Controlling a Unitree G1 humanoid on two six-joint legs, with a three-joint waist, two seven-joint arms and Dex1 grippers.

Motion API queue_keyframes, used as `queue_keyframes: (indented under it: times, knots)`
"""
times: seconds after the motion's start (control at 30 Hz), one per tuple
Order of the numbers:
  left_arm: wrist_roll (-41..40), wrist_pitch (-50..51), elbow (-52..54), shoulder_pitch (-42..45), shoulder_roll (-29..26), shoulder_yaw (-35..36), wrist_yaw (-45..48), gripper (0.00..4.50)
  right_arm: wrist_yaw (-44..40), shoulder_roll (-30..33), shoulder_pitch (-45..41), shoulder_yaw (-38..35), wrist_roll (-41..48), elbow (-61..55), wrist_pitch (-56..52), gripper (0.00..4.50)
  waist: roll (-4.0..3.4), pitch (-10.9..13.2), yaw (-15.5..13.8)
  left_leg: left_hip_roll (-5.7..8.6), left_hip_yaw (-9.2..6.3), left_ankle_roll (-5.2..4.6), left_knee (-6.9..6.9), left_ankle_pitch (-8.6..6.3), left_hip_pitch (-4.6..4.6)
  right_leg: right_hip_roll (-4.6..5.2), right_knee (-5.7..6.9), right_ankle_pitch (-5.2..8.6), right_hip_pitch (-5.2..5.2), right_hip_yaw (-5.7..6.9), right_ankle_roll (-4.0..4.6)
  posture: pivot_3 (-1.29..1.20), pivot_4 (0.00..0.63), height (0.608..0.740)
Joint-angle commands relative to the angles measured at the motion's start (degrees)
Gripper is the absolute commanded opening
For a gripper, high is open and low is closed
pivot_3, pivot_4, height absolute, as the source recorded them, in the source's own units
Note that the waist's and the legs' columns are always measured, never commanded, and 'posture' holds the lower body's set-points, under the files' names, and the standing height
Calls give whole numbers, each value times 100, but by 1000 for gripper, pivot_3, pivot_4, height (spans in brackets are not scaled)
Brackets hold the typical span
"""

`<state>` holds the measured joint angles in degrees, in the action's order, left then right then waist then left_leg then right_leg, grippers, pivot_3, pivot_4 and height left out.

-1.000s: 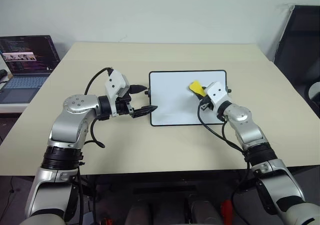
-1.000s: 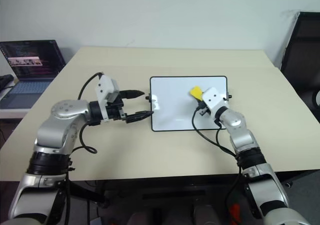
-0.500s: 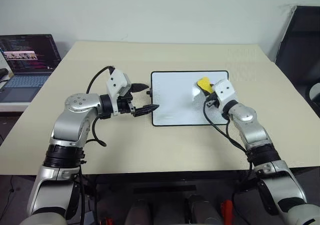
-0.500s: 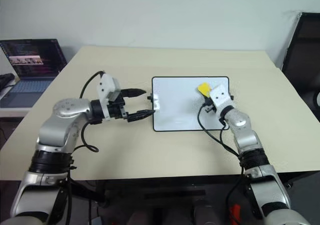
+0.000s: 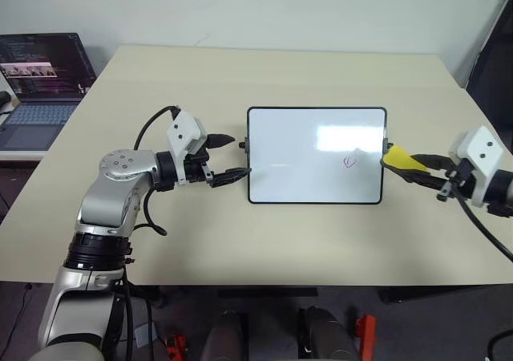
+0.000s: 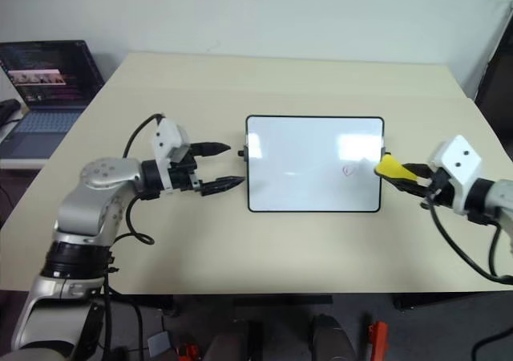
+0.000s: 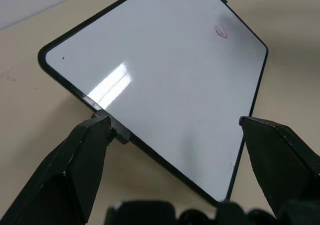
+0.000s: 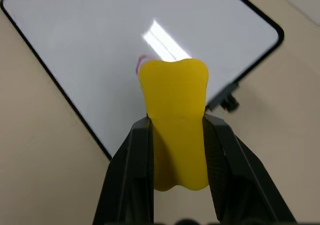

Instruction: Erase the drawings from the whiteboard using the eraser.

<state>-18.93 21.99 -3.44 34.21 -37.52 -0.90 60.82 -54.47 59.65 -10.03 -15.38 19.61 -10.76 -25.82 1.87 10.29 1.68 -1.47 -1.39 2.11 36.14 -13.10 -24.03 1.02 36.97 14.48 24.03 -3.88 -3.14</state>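
Whiteboard (image 5: 316, 155) lies flat mid-counter (image 5: 240, 241) — one small pink drawing (image 5: 349, 162) left near its right edge. Left claw (image 5: 231, 157) spread wide at the board's left edge knob. Right claw (image 5: 427, 168) clamped on the yellow eraser (image 5: 401, 160) — just off the right edge.

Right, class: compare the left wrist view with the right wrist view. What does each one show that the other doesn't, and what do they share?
Left wrist view alone: the left gripper, open, its fingers straddling the whiteboard's near edge, one beside a small black side knob.

Right wrist view alone: the right gripper shut on the yellow eraser, held off the board's edge, above the table.

Both: the glossy white board with its black frame, and one small pink-purple drawing left on it, partly hidden behind the eraser in the right wrist view.
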Motion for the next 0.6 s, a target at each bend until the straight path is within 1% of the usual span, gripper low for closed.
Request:
queue_keyframes:
  times: [0.03, 0.23, 0.43, 0.6]
  knots:
    - [37, -119, -71, 166, -119, 21, 108, 4500, -217, 302, 174, -329, -197, 230, 319, 1013, 1, 1, 10, 0, 5, 0, 1, 1, 7, 0, 3, 9, -2, -4, -18, 0, 150, 740]
    - [43, -164, -154, 248, -252, 68, 257, 4500, -326, 444, 227, -529, -254, 402, 451, 1013, 0, 1, 35, -7, 6, -5, 24, 6, 19, -14, 21, -4, -11, -14, -25, 0, 150, 740]
    - [83, -202, -259, 322, -303, 40, 298, 4500, -391, 447, 75, -450, -247, 412, 478, 1012, 0, 1, 20, -7, 5, -4, 25, 6, 18, -14, 15, -10, -18, -14, -14, 0, 150, 740]
    - [77, -153, -142, 294, -322, 65, 271, 4500, -413, 407, 30, -350, -309, 527, 550, 1012, 0, 1, 14, -7, 2, -4, 30, 6, 18, -14, 17, -17, -23, -11, -3, 0, 150, 740]
